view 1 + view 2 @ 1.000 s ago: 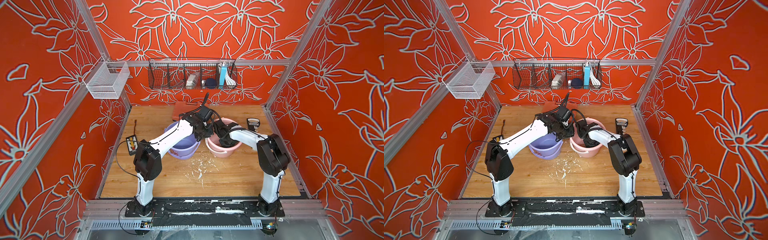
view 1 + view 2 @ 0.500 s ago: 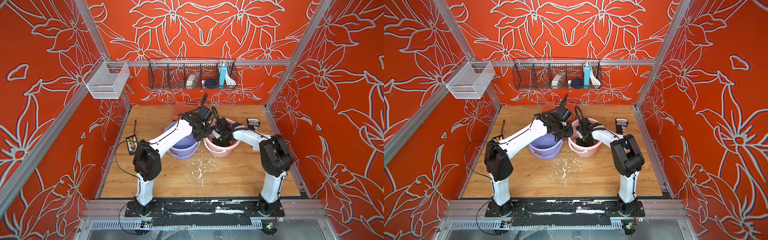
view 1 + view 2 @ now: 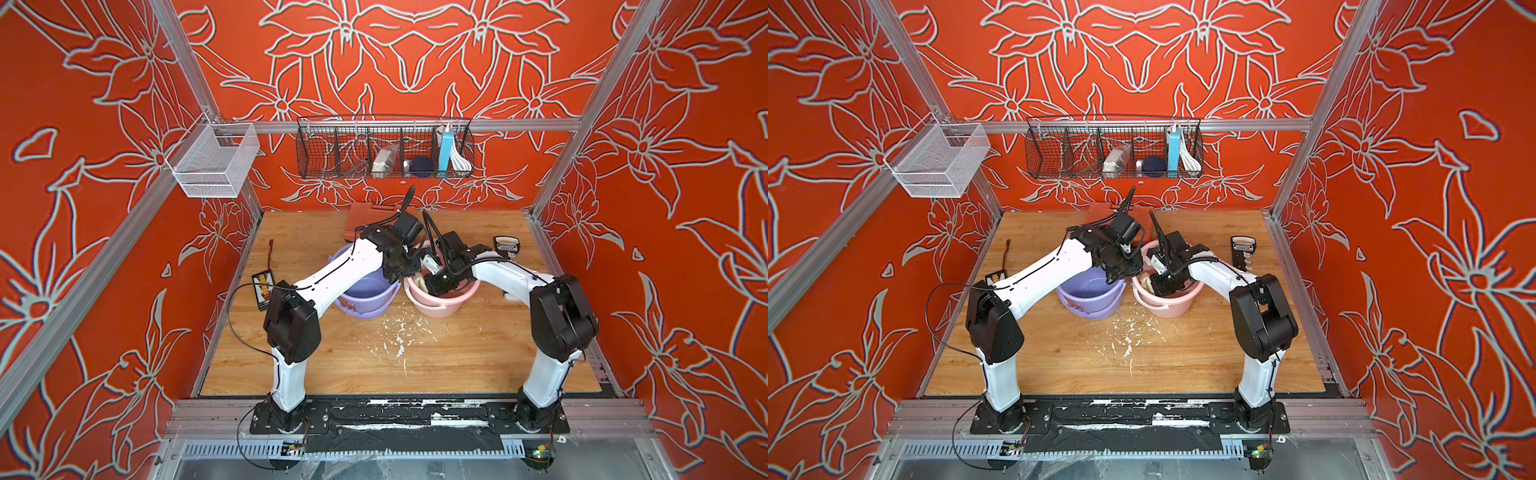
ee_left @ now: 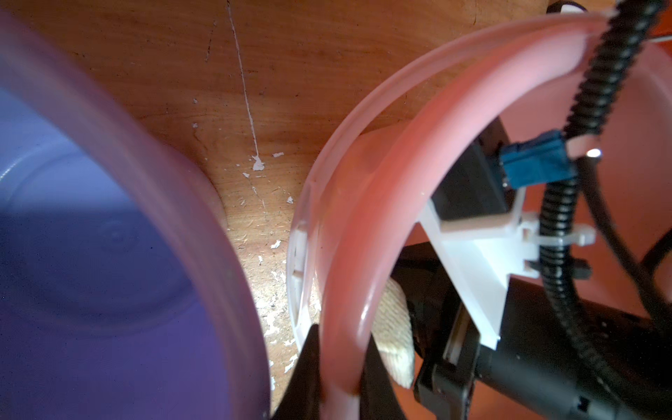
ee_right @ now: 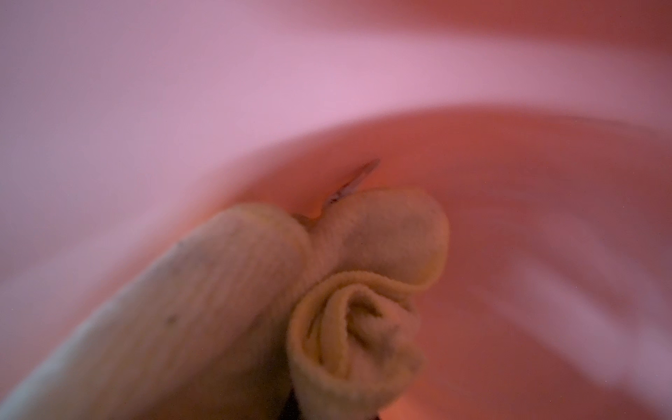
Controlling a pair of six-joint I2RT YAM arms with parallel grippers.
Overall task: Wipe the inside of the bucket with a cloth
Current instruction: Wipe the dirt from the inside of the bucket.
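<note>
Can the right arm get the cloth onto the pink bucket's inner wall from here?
Likely yes: the right gripper is inside the pink bucket, jaws shut on the cloth; the left gripper clamps the rim, nothing blocks the way.

Both arms stretched forward; left hand point(image 4: 342, 371) clamped on pink bucket point(image 3: 440, 307) rim, right hand point(image 3: 436, 284) inside it, pinching cloth point(image 5: 254, 291).

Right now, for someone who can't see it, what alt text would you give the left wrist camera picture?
The left gripper is shut on the rim of the pink bucket, seen close up. Inside it are the right arm and a beige cloth; a purple bucket stands beside on the white-flecked wooden table.
</note>
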